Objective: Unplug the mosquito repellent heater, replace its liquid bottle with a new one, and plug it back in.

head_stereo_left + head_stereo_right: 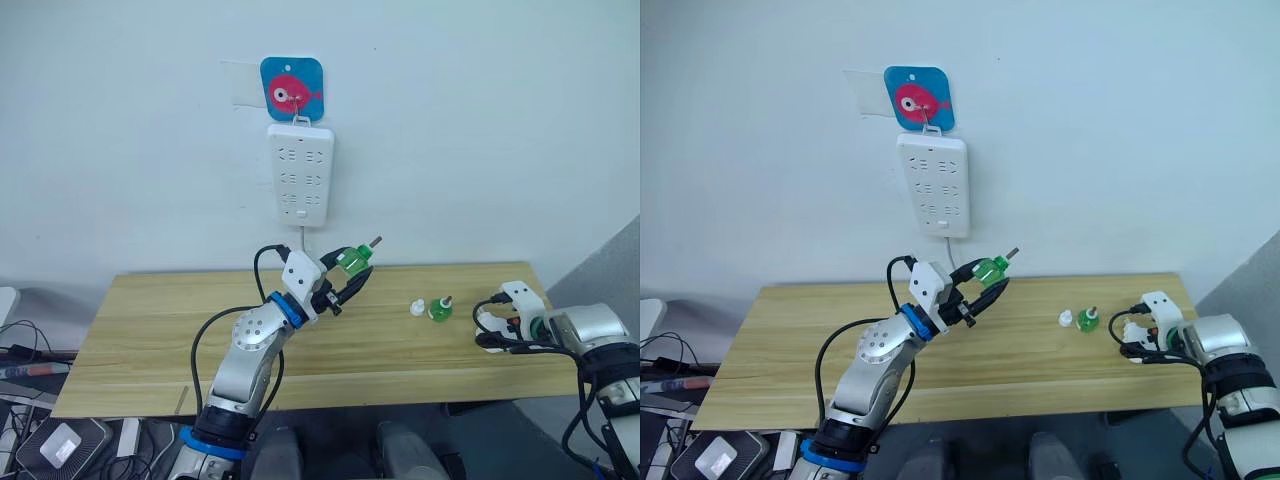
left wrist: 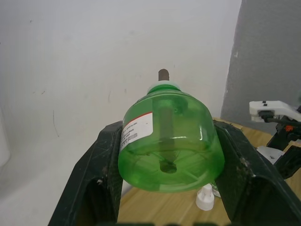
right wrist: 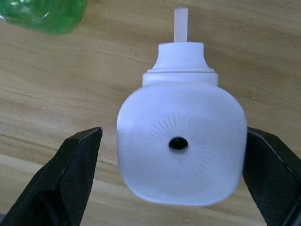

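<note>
Green bottle [image 2: 170,141] sits clamped between the two fingers of the left gripper [image 1: 347,279], one black finger [image 2: 101,176] pressed to each side of its body. Its dark wick points away from the wrist, toward the white wall [image 1: 480,130]. A red-and-white label shows on the bottle's side. In the head views this gripper is at frame centre, raised above the wooden table [image 1: 160,340], below the power strip [image 1: 300,172].

Power strip hangs on the wall in the upper centre, under a blue square hook plate with a pink fish [image 1: 292,90]. No plug is seated in its sockets. A cable runs down from its lower edge.

Heater [image 3: 182,150] lies between the fingers of the right gripper [image 1: 497,322], at the right end of the table. In the right wrist view its round vent hole faces the camera, with a white neck and a thin white stem at the far end. The black finger [image 3: 70,179] on one side stands apart from the shell, with table showing in the gap; the other finger meets the shell's edge, contact uncertain. The heater is not yet gripped.

Second green bottle [image 1: 439,310] stands on the table, right of centre, between the two grippers. A small white cap [image 1: 417,308] rests just beside it on the left.
</note>
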